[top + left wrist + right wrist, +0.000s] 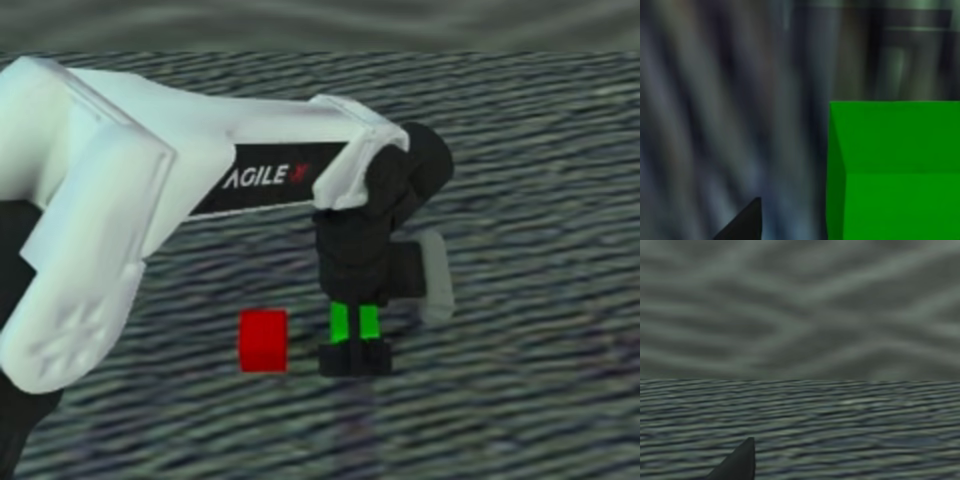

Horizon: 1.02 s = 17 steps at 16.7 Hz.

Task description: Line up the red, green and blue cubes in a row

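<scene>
My left arm reaches in from the top view's left across the table (540,400), its wrist bent straight down. The left gripper (355,345) stands over the green cube (355,320), fingers astride it, though whether they press it I cannot tell. The cube is plain bright green, near the table's middle. The red cube (263,340) sits just beside it to the left, apart. The right arm is parked out of the top view.
</scene>
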Each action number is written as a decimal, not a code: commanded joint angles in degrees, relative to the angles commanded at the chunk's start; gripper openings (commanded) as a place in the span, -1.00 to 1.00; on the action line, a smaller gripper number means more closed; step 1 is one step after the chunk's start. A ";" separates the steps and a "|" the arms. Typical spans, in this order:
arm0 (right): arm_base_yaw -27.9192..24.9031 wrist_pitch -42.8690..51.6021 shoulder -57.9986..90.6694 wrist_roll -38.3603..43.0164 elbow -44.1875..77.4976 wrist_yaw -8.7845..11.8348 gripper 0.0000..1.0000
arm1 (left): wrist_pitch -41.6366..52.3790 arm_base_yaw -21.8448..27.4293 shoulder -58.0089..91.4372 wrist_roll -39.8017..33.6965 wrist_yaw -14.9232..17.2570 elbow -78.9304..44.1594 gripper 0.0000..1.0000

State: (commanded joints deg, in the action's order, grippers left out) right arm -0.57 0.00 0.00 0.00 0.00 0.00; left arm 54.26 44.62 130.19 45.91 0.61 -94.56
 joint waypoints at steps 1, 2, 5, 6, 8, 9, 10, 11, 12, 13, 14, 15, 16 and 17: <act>0.00 0.00 0.00 0.00 0.00 0.00 1.00 | 0.00 0.00 0.00 0.00 0.00 0.00 1.00; 0.00 0.00 0.00 0.00 0.00 0.00 1.00 | 0.01 -0.13 -0.04 0.00 0.00 -0.01 1.00; 0.00 0.00 0.00 0.00 0.00 0.00 1.00 | 2.42 -0.43 -0.59 -0.09 0.05 -1.80 1.00; 0.00 0.00 0.00 0.00 0.00 0.00 1.00 | 4.41 -0.64 -1.13 -0.15 0.06 -3.06 1.00; 0.00 0.00 0.00 0.00 0.00 0.00 1.00 | 9.13 -0.94 -2.53 -0.12 0.02 -5.97 1.00; 0.00 0.00 0.00 0.00 0.00 0.00 1.00 | 11.14 -1.06 -3.21 -0.08 -0.01 -7.33 1.00; 0.00 0.00 0.00 0.00 0.00 0.00 1.00 | 12.57 -1.16 -3.81 -0.06 -0.03 -8.42 1.00; 0.00 0.00 0.00 0.00 0.00 0.00 1.00 | 13.37 -1.25 -4.25 -0.06 -0.04 -9.07 1.00; 0.00 0.00 0.00 0.00 0.00 0.00 1.00 | 13.57 -1.27 -4.37 -0.06 -0.04 -9.23 1.00; 0.00 0.00 0.00 0.00 0.00 0.00 1.00 | 13.57 -1.27 -4.37 -0.06 -0.04 -9.23 1.00; 0.00 0.00 0.00 0.00 0.00 0.00 1.00 | 13.57 -1.27 -4.37 -0.06 -0.04 -9.23 1.00; 0.00 0.00 0.00 0.00 0.00 0.00 1.00 | 13.41 -0.94 -4.17 -0.06 -0.04 -9.11 1.00; 0.00 0.00 0.00 0.00 0.00 0.00 1.00 | 13.43 -1.07 -4.13 -0.07 -0.04 -9.17 1.00; 0.00 0.00 0.00 0.00 0.00 0.00 1.00 | 13.51 -1.78 -3.90 -0.13 -0.05 -9.46 1.00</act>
State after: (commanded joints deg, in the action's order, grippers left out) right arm -0.57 0.00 0.00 0.00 0.00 0.00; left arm 67.77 42.83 126.29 45.78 0.56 -104.01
